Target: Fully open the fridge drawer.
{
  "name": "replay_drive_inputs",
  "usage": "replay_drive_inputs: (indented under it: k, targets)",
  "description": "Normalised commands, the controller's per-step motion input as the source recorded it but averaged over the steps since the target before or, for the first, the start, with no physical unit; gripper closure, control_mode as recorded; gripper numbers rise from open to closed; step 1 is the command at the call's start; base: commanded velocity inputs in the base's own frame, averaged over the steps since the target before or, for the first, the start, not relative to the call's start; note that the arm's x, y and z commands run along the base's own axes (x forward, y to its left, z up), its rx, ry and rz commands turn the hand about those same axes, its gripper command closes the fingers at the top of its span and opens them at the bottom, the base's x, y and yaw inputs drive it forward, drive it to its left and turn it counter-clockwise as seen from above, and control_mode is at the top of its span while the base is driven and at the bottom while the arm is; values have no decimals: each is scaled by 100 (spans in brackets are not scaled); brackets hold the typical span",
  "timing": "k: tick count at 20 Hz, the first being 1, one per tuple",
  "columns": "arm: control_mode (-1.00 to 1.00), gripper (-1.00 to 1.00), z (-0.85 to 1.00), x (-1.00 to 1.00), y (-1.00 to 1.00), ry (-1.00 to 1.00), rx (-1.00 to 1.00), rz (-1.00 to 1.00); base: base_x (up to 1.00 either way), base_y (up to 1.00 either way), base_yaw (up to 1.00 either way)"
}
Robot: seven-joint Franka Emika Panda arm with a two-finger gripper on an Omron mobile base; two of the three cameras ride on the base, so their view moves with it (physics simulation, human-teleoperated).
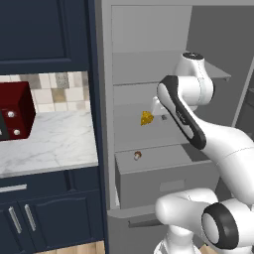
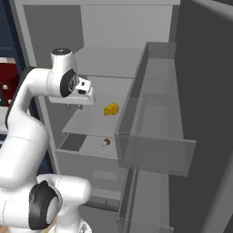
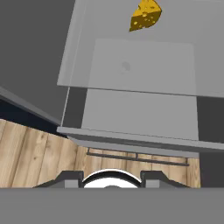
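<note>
Grey fridge drawer pulled partway out, small item inside

arm: rises from base, bends at dark elbow, reaches forward at mid height
wrist: turned downward, hand pointing toward floor
gripper: hangs below white hand, fingers barely visible, spread not discernible
fingertips: dark, well apart

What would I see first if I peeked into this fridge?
Your eye would land on the yellow cheese wedge on a grey shelf in the middle of the open fridge. The big white robot arm reaches in just beside it. Below, the fridge drawer sticks out, with a little brown mushroom inside.
</note>
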Motion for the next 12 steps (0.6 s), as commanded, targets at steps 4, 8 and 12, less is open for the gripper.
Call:
replay_drive_inputs:
  k: [4,8,12]
  targets:
    - [-100,-100,-3,-20,-5,0,0,0,0,0,0]
    - [-100,-100,-1,-24,-5,0,0,0,0,0,0]
    - [-100,-100,-13,-26,-2,3,0,0,0,0,0]
